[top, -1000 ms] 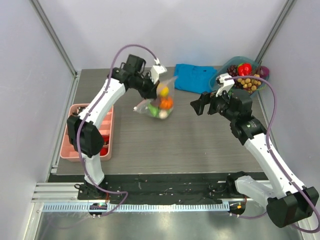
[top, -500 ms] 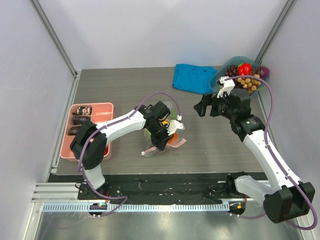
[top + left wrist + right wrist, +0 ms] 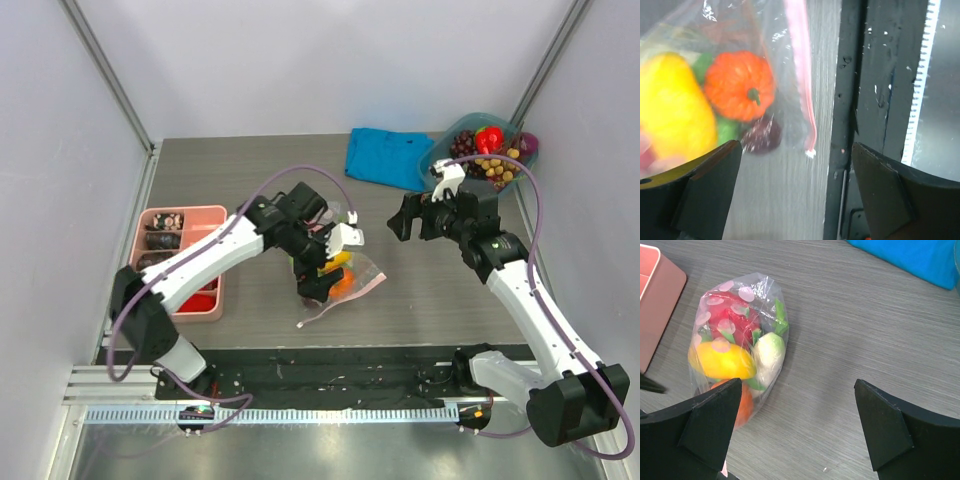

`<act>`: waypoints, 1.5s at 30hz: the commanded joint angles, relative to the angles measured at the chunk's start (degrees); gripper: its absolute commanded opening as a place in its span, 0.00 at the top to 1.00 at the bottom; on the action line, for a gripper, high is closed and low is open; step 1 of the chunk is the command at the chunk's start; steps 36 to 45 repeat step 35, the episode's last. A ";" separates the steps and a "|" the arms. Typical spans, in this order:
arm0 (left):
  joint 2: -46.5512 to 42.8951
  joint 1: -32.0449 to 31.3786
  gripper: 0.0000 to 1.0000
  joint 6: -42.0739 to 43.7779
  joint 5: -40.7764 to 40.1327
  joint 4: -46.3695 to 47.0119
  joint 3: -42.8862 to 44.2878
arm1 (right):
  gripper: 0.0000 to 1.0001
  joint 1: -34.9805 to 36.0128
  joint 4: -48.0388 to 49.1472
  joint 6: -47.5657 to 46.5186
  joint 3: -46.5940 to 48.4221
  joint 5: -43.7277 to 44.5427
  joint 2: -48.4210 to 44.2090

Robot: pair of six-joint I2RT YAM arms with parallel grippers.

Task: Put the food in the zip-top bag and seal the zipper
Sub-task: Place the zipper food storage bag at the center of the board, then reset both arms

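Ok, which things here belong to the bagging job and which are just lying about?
Job: zip-top bag, toy food inside it, pink zipper strip.
Lying about: pink tray, blue cloth, teal bowl with more toy fruit.
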 commanded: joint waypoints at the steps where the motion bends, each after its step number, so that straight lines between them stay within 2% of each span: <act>1: -7.51 2.86 0.00 6.04 -0.70 -9.96 4.76 | 0.00 -0.56 0.76 -0.57 1.92 -0.12 -1.83; 5: -12.34 10.85 0.00 3.42 0.10 -10.07 7.92 | 0.00 -0.82 0.67 0.66 3.32 1.46 -2.35; 6: -12.18 12.52 0.00 -0.16 -0.69 -9.54 9.33 | 0.00 -0.99 0.67 1.10 3.59 1.81 -2.18; 9: -8.94 22.96 0.00 -8.50 2.19 -11.03 16.88 | 0.00 -1.70 -0.65 2.33 4.99 3.04 -2.00; 10: -8.23 30.39 0.00 -11.33 6.47 -10.59 17.94 | 0.00 -2.22 -0.74 3.47 5.17 3.04 -2.26; 11: -7.70 33.77 0.00 -14.14 8.16 -9.28 18.74 | 0.00 -2.75 -1.08 4.17 4.82 2.43 -2.35; 14: -8.31 47.39 0.00 -28.99 11.16 1.78 14.54 | 0.00 -4.51 -2.22 6.37 3.42 1.29 -2.88; 16: -8.40 51.01 0.00 -33.75 11.60 4.17 11.02 | 0.00 -5.74 -2.76 6.64 1.93 0.58 -3.14; 17: -8.40 52.86 0.00 -34.29 9.17 5.05 10.23 | 0.00 -6.26 -3.28 6.38 1.48 0.32 -3.06; 20: -8.49 53.05 0.00 -33.51 0.31 4.71 6.54 | 0.00 -8.90 -5.03 4.63 -0.01 -0.38 -1.75; 28: -11.64 53.05 0.00 -30.87 -6.84 6.46 -4.36 | 0.00 -15.49 -5.66 1.11 -0.46 -3.37 4.23; 35: -13.58 52.96 0.00 -29.29 -8.70 6.02 -3.94 | 0.00 -16.20 -5.39 0.58 5.87 -4.34 7.57; 45: -13.58 52.96 0.00 -29.29 -8.70 6.02 -3.94 | 0.00 -16.20 -5.39 0.58 5.87 -4.34 7.57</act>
